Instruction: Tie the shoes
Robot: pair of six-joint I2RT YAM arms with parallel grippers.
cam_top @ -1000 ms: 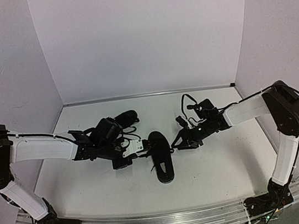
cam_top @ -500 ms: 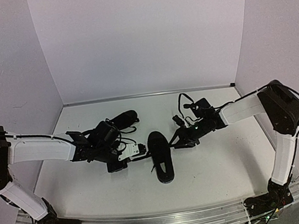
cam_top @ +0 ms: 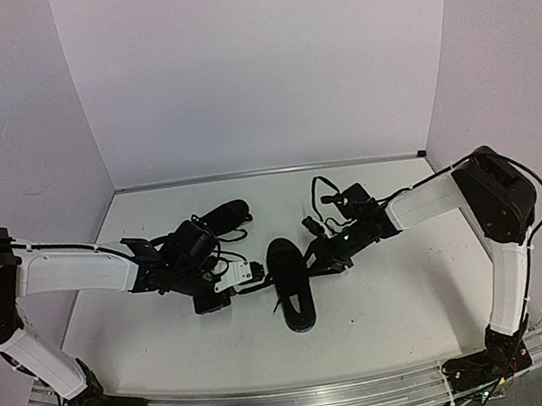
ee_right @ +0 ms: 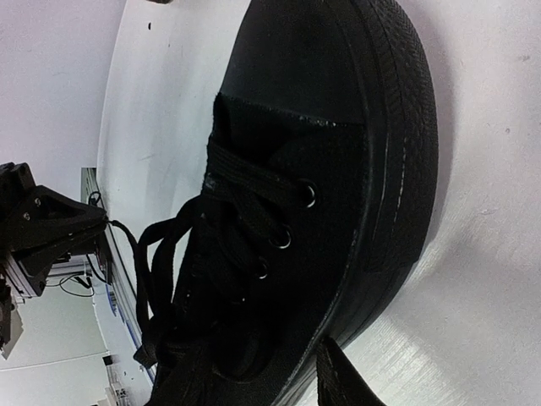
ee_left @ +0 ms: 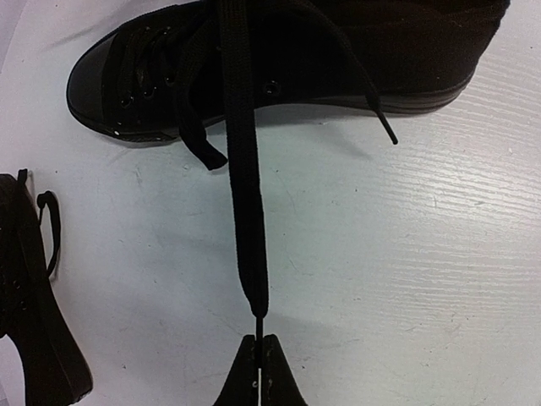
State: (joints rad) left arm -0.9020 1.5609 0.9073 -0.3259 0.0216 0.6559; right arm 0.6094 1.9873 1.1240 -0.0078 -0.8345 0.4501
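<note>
You're gathering laces: your left gripper (ee_left: 258,353) clamps a lace tip (ee_left: 254,292), taut at 9 o'clock of the mid-table shoe (cam_top: 289,283). Whether your right gripper (cam_top: 312,257), at 3 o'clock, grips anything is unclear. Next, probably catch the other lace (ee_left: 372,105).

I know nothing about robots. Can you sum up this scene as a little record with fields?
Shoes: near shoe and far shoe, black, apart on the table
Left pincer: shut on the tip of the near shoe's lace, drawn straight
Right pincer: close to the near shoe's other side; grip unclear
Near shoe's bow: not tied yet
</note>
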